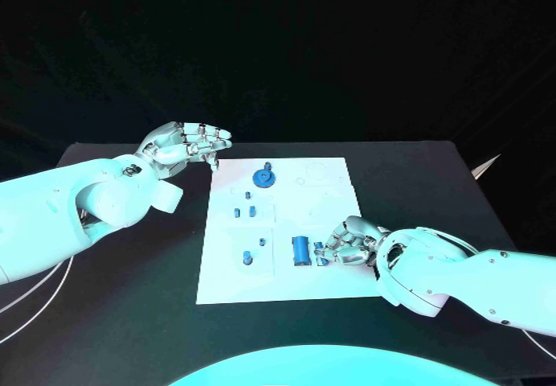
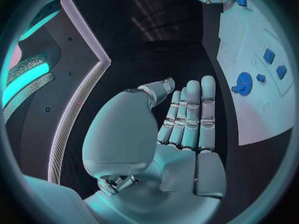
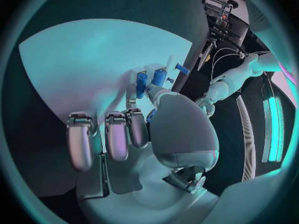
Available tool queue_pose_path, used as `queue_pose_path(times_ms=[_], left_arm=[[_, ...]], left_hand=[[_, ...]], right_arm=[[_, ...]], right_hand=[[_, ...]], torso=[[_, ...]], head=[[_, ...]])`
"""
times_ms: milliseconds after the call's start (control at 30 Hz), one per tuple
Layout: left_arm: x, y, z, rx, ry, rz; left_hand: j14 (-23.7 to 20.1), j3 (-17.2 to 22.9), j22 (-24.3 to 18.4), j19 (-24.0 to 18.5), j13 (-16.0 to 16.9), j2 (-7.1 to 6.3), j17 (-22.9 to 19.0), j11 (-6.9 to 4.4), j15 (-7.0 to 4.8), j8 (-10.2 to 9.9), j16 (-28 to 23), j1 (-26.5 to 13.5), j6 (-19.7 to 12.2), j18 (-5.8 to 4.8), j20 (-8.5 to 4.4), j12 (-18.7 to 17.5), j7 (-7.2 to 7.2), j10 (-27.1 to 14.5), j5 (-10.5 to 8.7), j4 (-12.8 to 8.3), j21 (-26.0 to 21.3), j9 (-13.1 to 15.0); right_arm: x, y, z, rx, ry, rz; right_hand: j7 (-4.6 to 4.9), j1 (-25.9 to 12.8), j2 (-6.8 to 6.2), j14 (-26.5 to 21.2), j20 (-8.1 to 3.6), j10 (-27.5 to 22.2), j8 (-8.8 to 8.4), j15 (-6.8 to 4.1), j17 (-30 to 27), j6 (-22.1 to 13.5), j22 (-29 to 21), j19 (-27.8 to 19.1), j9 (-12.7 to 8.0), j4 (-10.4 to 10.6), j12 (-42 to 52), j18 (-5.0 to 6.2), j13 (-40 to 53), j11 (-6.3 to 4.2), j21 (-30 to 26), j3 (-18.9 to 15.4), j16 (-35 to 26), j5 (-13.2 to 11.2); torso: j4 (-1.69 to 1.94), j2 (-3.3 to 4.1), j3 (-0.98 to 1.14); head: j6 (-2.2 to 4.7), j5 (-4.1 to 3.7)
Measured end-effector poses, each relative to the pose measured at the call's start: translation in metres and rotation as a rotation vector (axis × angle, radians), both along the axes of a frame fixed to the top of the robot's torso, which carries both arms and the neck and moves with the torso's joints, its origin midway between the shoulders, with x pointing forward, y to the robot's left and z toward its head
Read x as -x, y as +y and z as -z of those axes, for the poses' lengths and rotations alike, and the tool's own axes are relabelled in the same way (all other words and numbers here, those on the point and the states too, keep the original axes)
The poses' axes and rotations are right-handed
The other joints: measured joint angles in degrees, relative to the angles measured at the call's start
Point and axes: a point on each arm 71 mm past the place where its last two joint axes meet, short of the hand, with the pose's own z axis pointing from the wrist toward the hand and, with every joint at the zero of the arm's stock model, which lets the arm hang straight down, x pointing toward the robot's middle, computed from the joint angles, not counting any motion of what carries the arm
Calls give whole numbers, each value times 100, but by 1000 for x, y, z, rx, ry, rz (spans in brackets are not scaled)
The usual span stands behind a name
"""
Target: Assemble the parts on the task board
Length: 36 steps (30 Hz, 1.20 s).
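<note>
The white task board (image 1: 312, 185) lies mid-table. On it are a round blue part (image 1: 265, 177), several small blue pieces (image 1: 244, 212) and a blue cylinder (image 1: 300, 249). My right hand (image 1: 348, 241) hovers over the board's near right side, just right of the cylinder. Its fingers curl around a small blue part (image 1: 320, 246), and in the right wrist view the fingertips (image 3: 132, 92) sit against the blue pieces (image 3: 142, 83). My left hand (image 1: 186, 145) is raised off the board's far left corner, fingers straight, palm bare (image 2: 187, 129). The left wrist view also shows the round part (image 2: 243, 83).
Black table (image 1: 139, 305) surrounds the board on all sides. A pale pointed object (image 1: 487, 166) sticks in at the table's far right edge. The board's far right portion (image 1: 325, 173) carries only faint outlines.
</note>
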Motion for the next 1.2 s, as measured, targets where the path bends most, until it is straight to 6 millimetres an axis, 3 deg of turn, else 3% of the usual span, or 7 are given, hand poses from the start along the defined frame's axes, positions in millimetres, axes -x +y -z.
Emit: queue_pose_path(times_ms=[267,633,1200], left_arm=[[0,0,0,0,0,0],[0,0,0,0,0,-1],[0,1,0,-1,1,-2]], left_hand=[[0,0,0,0,0,0,0,0,0,0,0,0,0,0,0,0,0,0,0,0,0,0],[0,0,0,0,1,0,0,0,0,0,0,0,0,0,0,0,0,0,0,0,0,0],[0,0,0,0,1,0,0,0,0,0,0,0,0,0,0,0,0,0,0,0,0,0]], right_arm=[[0,1,0,3,-1,-4],[1,1,0,3,-2,-9],[9,-14,-4,11,9,-27]], right_hand=[[0,-320,-109,0,0,0,68,0,0,0,0,0,59,18,0,0,0,0,-21,-18,0,-452],[0,-657,-145,0,0,0,90,0,0,0,-1,0,93,56,0,0,0,0,-21,-154,0,-542],[-1,-586,-216,22,0,0,112,-21,5,-1,1,0,117,-72,-22,0,0,0,-21,-183,0,-542]], torso=[[0,0,-1],[0,0,-2],[-5,0,3]], head=[[5,-3],[7,-8],[9,-4]])
